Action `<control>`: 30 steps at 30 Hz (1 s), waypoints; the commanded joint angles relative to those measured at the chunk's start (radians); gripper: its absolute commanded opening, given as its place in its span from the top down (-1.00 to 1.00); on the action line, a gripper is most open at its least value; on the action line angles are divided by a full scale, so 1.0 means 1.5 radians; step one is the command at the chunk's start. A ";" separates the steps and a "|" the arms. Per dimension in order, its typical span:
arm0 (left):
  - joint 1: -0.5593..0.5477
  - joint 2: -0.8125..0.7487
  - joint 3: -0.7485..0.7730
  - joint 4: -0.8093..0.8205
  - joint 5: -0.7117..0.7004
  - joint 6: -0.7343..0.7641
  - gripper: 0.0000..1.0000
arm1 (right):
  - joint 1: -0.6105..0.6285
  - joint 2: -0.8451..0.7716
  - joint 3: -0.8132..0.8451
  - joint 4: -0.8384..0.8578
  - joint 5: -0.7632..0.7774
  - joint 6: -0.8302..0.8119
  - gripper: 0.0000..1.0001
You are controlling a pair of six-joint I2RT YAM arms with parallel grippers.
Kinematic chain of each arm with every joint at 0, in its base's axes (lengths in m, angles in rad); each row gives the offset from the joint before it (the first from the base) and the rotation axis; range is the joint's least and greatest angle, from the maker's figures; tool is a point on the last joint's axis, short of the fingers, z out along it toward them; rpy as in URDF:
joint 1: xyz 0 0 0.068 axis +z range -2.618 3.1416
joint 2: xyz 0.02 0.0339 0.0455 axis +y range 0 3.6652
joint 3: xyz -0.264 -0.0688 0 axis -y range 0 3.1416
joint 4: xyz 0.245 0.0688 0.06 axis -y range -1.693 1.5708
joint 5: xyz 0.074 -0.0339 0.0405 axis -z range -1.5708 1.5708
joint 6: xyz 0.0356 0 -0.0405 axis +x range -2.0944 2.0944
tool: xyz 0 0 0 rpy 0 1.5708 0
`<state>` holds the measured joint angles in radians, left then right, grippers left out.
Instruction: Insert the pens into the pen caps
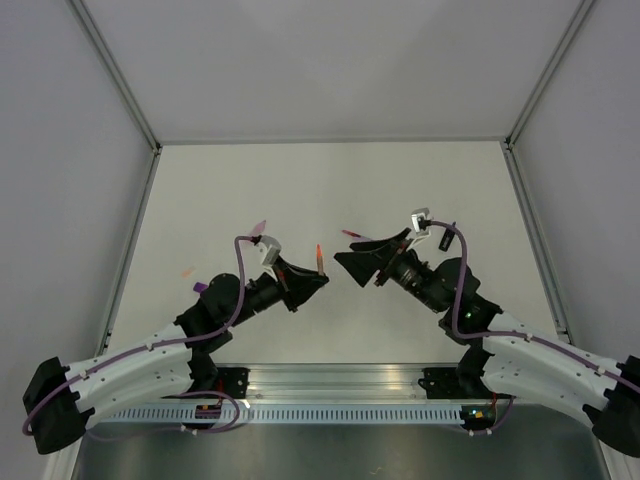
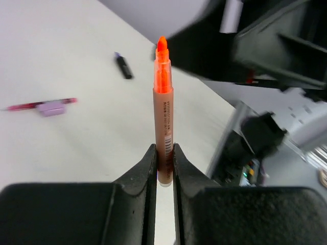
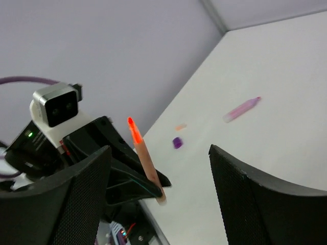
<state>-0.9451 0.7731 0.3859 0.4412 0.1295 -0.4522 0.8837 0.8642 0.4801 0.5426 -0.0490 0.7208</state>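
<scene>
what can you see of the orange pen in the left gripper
The orange pen is slim, with a pale salmon barrel carrying dark print and a bright orange top end; whether that is a cap is unclear. It is held in the air, sticking up crosswise from the left gripper, whose black jaws pinch its lower end.

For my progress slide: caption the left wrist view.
Left hand clamps a slim orange-tipped marker pen by its base; a pink pen and short black pen lie on the white table beyond.

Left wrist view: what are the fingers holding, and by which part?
The left gripper holds the orange pen by its back end, clamped between both fingers, the orange tip pointing away. The right gripper is open and holds nothing.
</scene>
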 commanded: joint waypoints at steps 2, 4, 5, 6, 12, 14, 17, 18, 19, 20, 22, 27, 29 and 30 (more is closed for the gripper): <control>-0.001 -0.062 -0.016 -0.083 -0.265 -0.002 0.95 | -0.001 -0.073 0.082 -0.277 0.259 -0.044 -0.65; -0.001 -0.078 -0.028 -0.095 -0.357 -0.008 0.95 | -0.001 -0.068 0.138 -0.405 0.373 -0.047 -0.66; -0.001 -0.096 -0.028 -0.115 -0.377 -0.014 0.95 | -0.002 -0.054 0.173 -0.444 0.407 -0.048 -0.66; -0.001 -0.107 -0.029 -0.121 -0.389 -0.019 0.95 | -0.004 -0.045 0.187 -0.503 0.438 -0.049 -0.68; -0.001 -0.215 -0.054 -0.123 -0.378 -0.001 0.95 | -0.079 0.046 0.308 -0.632 0.527 -0.034 -0.79; -0.001 -0.232 -0.064 -0.123 -0.385 -0.002 0.95 | -0.111 0.062 0.317 -0.622 0.461 -0.029 -0.79; -0.001 -0.245 -0.068 -0.131 -0.397 0.000 0.95 | -0.125 0.096 0.322 -0.596 0.370 -0.038 -0.79; -0.001 -0.245 -0.068 -0.137 -0.407 -0.001 0.95 | -0.125 0.106 0.329 -0.616 0.364 -0.050 -0.78; -0.001 -0.243 -0.071 -0.137 -0.413 -0.001 0.95 | -0.124 0.117 0.336 -0.634 0.367 -0.050 -0.78; -0.001 -0.240 -0.072 -0.136 -0.418 -0.001 0.95 | -0.125 0.128 0.337 -0.650 0.394 -0.049 -0.77; -0.001 -0.229 -0.075 -0.127 -0.432 0.002 0.95 | -0.133 0.128 0.326 -0.680 0.418 -0.049 -0.77; -0.001 -0.156 -0.060 -0.113 -0.436 0.019 0.95 | -0.346 0.157 0.324 -0.719 0.302 -0.079 -0.78; -0.001 -0.125 -0.053 -0.113 -0.440 0.026 0.95 | -0.482 0.196 0.338 -0.730 0.189 -0.081 -0.77; -0.001 -0.116 -0.046 -0.115 -0.443 0.036 0.95 | -0.520 0.210 0.345 -0.743 0.132 -0.086 -0.77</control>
<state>-0.9447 0.5598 0.2863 0.2481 -0.4992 -0.4492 0.2699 1.1275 0.9554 -0.4900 0.3897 0.6228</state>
